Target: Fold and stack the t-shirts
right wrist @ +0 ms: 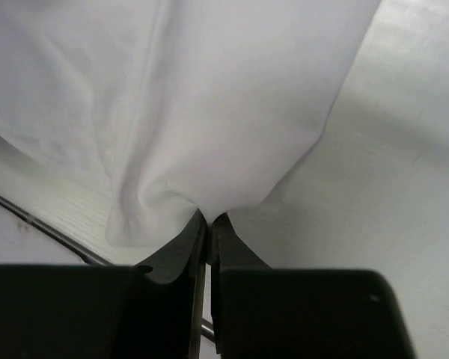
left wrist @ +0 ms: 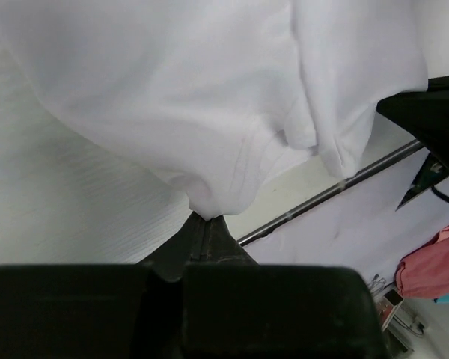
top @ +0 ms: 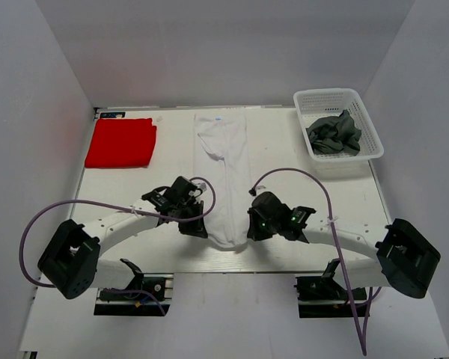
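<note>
The white t-shirt [top: 224, 168] lies as a long narrow strip down the middle of the table, its near end between both arms. My left gripper [top: 197, 225] is shut on the shirt's near left corner; in the left wrist view the white cloth [left wrist: 209, 112] bunches right at the closed fingertips [left wrist: 204, 218]. On the other side my right gripper [top: 251, 226] pinches the near right corner, where the white fabric [right wrist: 232, 105] gathers into the tips [right wrist: 208, 218]. A red t-shirt [top: 121, 142] sits folded at the far left. The dark grey t-shirt [top: 334, 133] is crumpled in the basket.
A white lattice basket [top: 370, 127] stands at the far right corner. The table's near edge [top: 232, 268] runs just to the near side of both grippers. Purple cables loop over each arm.
</note>
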### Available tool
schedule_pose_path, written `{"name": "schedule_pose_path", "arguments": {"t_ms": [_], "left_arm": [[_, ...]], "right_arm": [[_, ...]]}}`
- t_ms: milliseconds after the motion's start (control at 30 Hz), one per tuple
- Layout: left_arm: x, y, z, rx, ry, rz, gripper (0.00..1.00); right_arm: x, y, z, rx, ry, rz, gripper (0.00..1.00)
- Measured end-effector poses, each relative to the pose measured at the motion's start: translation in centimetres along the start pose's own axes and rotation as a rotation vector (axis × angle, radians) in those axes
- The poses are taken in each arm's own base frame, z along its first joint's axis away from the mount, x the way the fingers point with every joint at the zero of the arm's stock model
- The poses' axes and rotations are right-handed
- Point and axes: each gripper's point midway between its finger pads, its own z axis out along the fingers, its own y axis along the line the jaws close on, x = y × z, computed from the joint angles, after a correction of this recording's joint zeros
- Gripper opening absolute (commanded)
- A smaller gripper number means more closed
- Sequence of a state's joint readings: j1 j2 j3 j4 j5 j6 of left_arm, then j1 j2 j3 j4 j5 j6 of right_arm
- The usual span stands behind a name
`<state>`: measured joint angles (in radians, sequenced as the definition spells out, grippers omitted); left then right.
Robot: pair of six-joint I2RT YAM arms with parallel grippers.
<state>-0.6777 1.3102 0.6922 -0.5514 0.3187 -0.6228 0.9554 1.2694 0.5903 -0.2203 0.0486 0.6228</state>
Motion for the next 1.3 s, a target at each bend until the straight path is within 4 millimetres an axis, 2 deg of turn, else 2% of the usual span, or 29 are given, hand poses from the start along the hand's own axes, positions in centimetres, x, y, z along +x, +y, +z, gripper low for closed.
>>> {"name": "schedule_pose_path", "arguments": {"t_ms": [200, 367, 667, 833, 967, 1067, 1300], "left_arm": [[-3.4, -1.6, -1.0, 0.019, -0.089, 0.03, 0.0], [-9.1, -2.4, -2.8, -0.044, -0.266, 0.013, 0.0], [-17.5, -1.0, -6.2, -0.165, -0.552, -0.038, 0.0], [-22.6, -0.1, -6.0, -0.215, -0.617, -0.045, 0.0], [-24.9, 1.3, -4.9, -0.253, -0.611, -0.049, 0.0], [-26.5, 2.4, -4.2, -0.275, -0.605, -0.061, 0.0], [-28.4, 4.8, -3.3, -0.3, -0.604, -0.079, 0.0]], "right_arm": [[-6.0, 1.2, -1.1, 0.041, -0.158, 0.015, 0.0], [-11.1, 0.6, -0.8, 0.125, -0.249, 0.06, 0.0], [-18.5, -1.8, 0.2, 0.258, -0.353, 0.121, 0.0], [-22.1, -2.9, 0.2, 0.29, -0.406, 0.129, 0.0], [-23.7, -3.9, 0.9, 0.306, -0.417, 0.119, 0.0], [-24.6, -4.9, 2.3, 0.323, -0.404, 0.11, 0.0], [-26.3, -6.7, 5.2, 0.32, -0.401, 0.072, 0.0]]}}
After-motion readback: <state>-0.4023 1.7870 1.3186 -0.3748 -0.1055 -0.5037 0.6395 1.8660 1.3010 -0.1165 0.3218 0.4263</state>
